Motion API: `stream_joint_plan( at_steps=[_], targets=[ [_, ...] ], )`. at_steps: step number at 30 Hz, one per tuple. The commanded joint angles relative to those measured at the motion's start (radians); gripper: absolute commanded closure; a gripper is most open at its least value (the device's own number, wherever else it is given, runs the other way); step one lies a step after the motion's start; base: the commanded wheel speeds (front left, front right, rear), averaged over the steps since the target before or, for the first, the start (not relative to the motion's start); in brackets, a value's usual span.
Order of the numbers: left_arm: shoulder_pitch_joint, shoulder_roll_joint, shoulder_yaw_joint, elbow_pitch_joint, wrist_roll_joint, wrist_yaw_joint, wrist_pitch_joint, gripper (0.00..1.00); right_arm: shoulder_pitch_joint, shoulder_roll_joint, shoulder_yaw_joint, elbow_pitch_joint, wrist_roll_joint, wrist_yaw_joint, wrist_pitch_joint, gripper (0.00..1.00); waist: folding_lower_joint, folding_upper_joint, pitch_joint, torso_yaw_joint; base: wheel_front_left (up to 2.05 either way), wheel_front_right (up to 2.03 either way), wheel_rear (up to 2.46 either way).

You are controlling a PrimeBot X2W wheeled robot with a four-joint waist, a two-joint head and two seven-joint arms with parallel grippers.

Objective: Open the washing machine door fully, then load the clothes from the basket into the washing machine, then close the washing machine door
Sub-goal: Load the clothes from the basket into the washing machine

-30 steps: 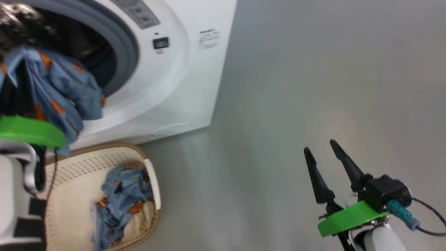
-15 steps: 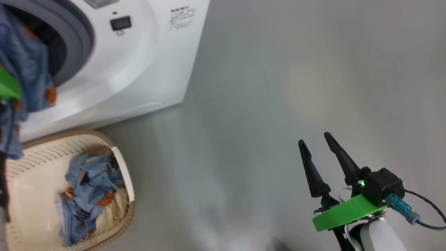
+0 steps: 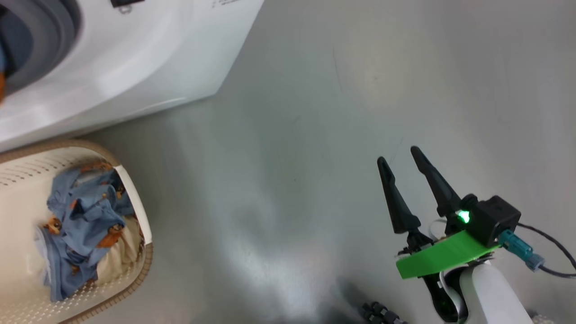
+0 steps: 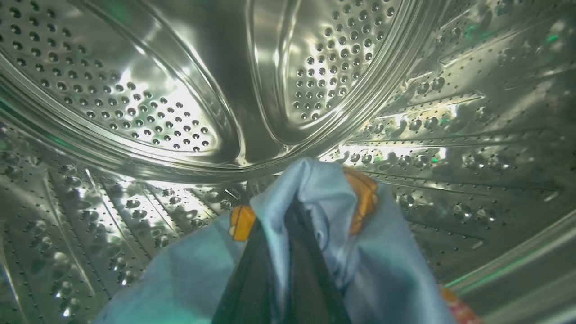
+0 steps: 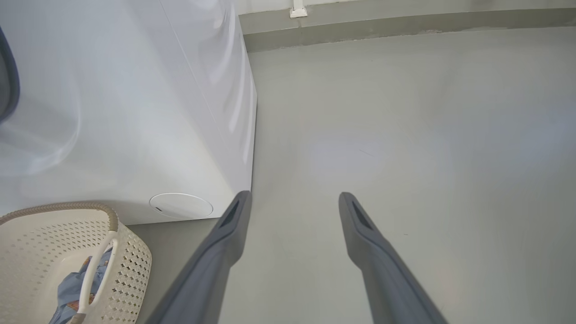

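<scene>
Much bare floor (image 3: 315, 99) lies around the right gripper (image 3: 398, 155), fingers spread and empty, well right of the basket (image 3: 146, 261), well clear of the washing machine (image 3: 135, 58). The left gripper (image 4: 288, 211) pinches the clothes (image 4: 328, 193) inside the drum (image 4: 135, 112).

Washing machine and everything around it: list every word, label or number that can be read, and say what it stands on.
No text can be read.
Washing machine, printed lines at the head view's top edge: cut off, too blurred to read.
Small dark panel beside them: no legible mark.
Basket and clothes: cartoon prints, no words.
</scene>
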Motion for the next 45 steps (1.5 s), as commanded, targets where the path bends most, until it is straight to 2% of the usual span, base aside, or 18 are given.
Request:
stream_joint_plan(
  at_steps=[1, 8, 10, 12, 13, 14, 19, 20, 22, 23, 31, 45],
  targets=[
    [-0.028, 0.056, 0.003, -0.008, 0.013, -0.002, -0.025, 1.00, 0.003, -0.005, 0.025, -0.021, 0.021, 0.001, -0.012, 0.00, -0.0001, 0.0000, 0.026, -0.003, 0.00, 0.00, 0.00],
    [-0.104, 0.083, -0.034, -0.026, 0.068, 0.025, -0.102, 1.00, -0.004, -0.005, 0.039, -0.019, 0.031, 0.001, -0.012, 0.00, -0.0001, 0.0000, 0.044, -0.001, 0.00, 0.00, 0.00],
    [-0.122, 0.092, -0.043, -0.077, 0.088, 0.036, -0.107, 1.00, -0.006, -0.005, 0.040, -0.017, 0.032, 0.001, -0.012, 0.00, -0.0001, 0.0000, 0.048, -0.001, 0.00, 0.00, 0.00],
    [-0.118, 0.100, -0.040, -0.213, 0.104, 0.052, -0.108, 1.00, -0.014, -0.005, 0.040, -0.017, 0.035, 0.001, -0.012, 0.00, -0.0001, 0.0000, 0.055, -0.002, 0.00, 0.00, 0.00],
    [-0.118, 0.100, -0.040, -0.213, 0.104, 0.052, -0.108, 1.00, -0.014, -0.005, 0.040, -0.017, 0.035, 0.001, -0.012, 0.00, -0.0001, 0.0000, 0.055, -0.002, 0.00, 0.00, 0.00],
    [-0.097, 0.106, -0.042, -0.285, 0.115, 0.055, -0.108, 1.00, -0.018, -0.005, 0.041, -0.016, 0.038, 0.001, -0.012, 0.00, -0.0001, 0.0000, 0.057, -0.002, 0.00, 0.00, 0.00],
    [-0.042, 0.088, -0.018, -0.305, 0.091, 0.066, -0.108, 1.00, -0.019, -0.005, 0.041, -0.012, 0.040, 0.001, -0.012, 0.00, -0.0001, 0.0000, 0.054, 0.004, 0.00, 0.00, 0.00],
    [-0.030, 0.083, -0.012, -0.281, 0.082, 0.064, -0.108, 0.95, -0.019, -0.005, 0.040, -0.011, 0.040, 0.001, -0.012, 0.00, -0.0001, 0.0000, 0.052, 0.006, 0.00, 0.00, 0.00],
    [-0.019, 0.076, -0.003, -0.245, 0.068, 0.061, -0.108, 0.50, -0.019, -0.005, 0.040, -0.010, 0.040, 0.001, -0.012, 0.00, -0.0001, 0.0000, 0.049, 0.010, 0.00, 0.00, 0.00],
    [-0.016, 0.070, 0.003, -0.217, 0.058, 0.060, -0.108, 0.00, -0.020, -0.005, 0.039, -0.009, 0.039, 0.001, -0.012, 0.00, -0.0001, 0.0000, 0.047, 0.013, 0.00, 0.00, 0.00],
    [-0.026, 0.045, 0.003, -0.110, 0.041, 0.050, -0.109, 0.00, -0.026, -0.005, 0.030, -0.006, 0.027, 0.001, -0.012, 0.00, -0.0001, 0.0000, 0.036, 0.034, 0.00, 0.00, 0.00],
    [0.036, -0.020, 0.005, -0.034, 0.016, 0.051, -0.109, 0.00, -0.027, -0.005, 0.009, 0.007, 0.011, 0.001, -0.012, 0.00, -0.0001, 0.0000, -0.043, 0.090, 0.00, 0.00, 0.00]
  ],
)
